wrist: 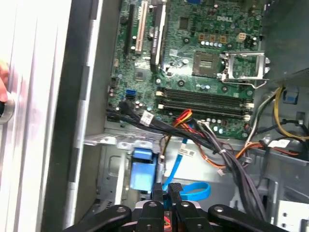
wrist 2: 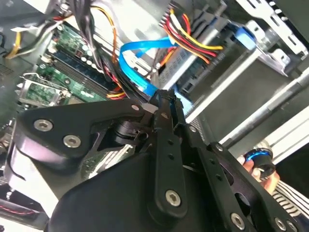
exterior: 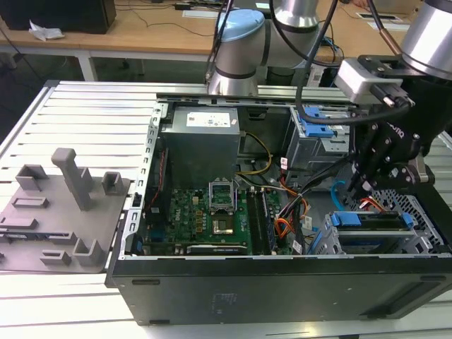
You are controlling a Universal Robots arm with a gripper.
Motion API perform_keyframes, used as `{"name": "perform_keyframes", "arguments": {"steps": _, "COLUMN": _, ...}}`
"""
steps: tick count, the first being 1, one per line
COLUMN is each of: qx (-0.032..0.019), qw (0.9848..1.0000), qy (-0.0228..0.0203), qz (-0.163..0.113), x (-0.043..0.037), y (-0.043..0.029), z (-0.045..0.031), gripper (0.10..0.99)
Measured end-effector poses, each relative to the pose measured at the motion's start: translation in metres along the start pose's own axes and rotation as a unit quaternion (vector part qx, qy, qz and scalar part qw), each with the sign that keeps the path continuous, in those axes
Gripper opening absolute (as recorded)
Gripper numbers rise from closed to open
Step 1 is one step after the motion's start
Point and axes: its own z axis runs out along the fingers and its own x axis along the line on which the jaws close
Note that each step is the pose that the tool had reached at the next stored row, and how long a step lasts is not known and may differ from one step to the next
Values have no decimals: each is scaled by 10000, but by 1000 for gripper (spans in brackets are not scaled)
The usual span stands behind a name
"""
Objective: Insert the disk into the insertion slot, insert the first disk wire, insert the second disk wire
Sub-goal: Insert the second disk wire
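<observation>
A bundle of dark and orange cables crosses the open computer case on the bench, crowding the low silver cage, where the disk with its blue strip sits. The hand hovers over it, fingers closed on the light-blue flat cable loop.

The arm has silver tube links, light-blue joint caps and black cables running along it. Its gripper is matt black, with slim linkage bars pinned by silver screws. A grey box, probably a camera, sits near the wrist.
</observation>
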Motion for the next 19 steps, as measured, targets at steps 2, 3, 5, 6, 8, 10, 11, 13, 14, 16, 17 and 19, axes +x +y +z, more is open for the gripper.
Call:
{"name": "perform_keyframes", "arguments": {"steps": 2, "qx": 0, "qw": 10000, "qy": 0, "qz": 4, "x": 49, "y": 4, "z": 8, "gripper": 165}}
{"name": "perform_keyframes", "arguments": {"steps": 3, "qx": -1, "qw": 10000, "qy": -1, "qz": 25, "x": 65, "y": 6, "z": 15, "gripper": 165}}
{"name": "perform_keyframes", "arguments": {"steps": 5, "qx": -3, "qw": 10000, "qy": -5, "qz": 91, "x": 78, "y": 6, "z": 30, "gripper": 165}}
{"name": "perform_keyframes", "arguments": {"steps": 6, "qx": -4, "qw": 9999, "qy": -4, "qz": 104, "x": 85, "y": -35, "z": 39, "gripper": 165}}
{"name": "perform_keyframes", "arguments": {"steps": 8, "qx": -6, "qw": 9999, "qy": -6, "qz": 109, "x": 94, "y": -115, "z": 61, "gripper": 165}}
{"name": "perform_keyframes", "arguments": {"steps": 10, "qx": -8, "qw": 9999, "qy": -4, "qz": 115, "x": 112, "y": -161, "z": 88, "gripper": 165}}
{"name": "perform_keyframes", "arguments": {"steps": 11, "qx": -8, "qw": 9999, "qy": -5, "qz": 118, "x": 121, "y": -176, "z": 100, "gripper": 165}}
{"name": "perform_keyframes", "arguments": {"steps": 13, "qx": -8, "qw": 9999, "qy": -6, "qz": 122, "x": 134, "y": -211, "z": 127, "gripper": 165}}
{"name": "perform_keyframes", "arguments": {"steps": 14, "qx": -9, "qw": 9999, "qy": -5, "qz": 123, "x": 136, "y": -228, "z": 137, "gripper": 165}}
{"name": "perform_keyframes", "arguments": {"steps": 16, "qx": -9, "qw": 9999, "qy": -6, "qz": 124, "x": 137, "y": -250, "z": 152, "gripper": 165}}
{"name": "perform_keyframes", "arguments": {"steps": 17, "qx": -9, "qw": 9999, "qy": -6, "qz": 125, "x": 137, "y": -254, "z": 160, "gripper": 165}}
{"name": "perform_keyframes", "arguments": {"steps": 19, "qx": -9, "qw": 9999, "qy": -9, "qz": 126, "x": 138, "y": -260, "z": 168, "gripper": 165}}
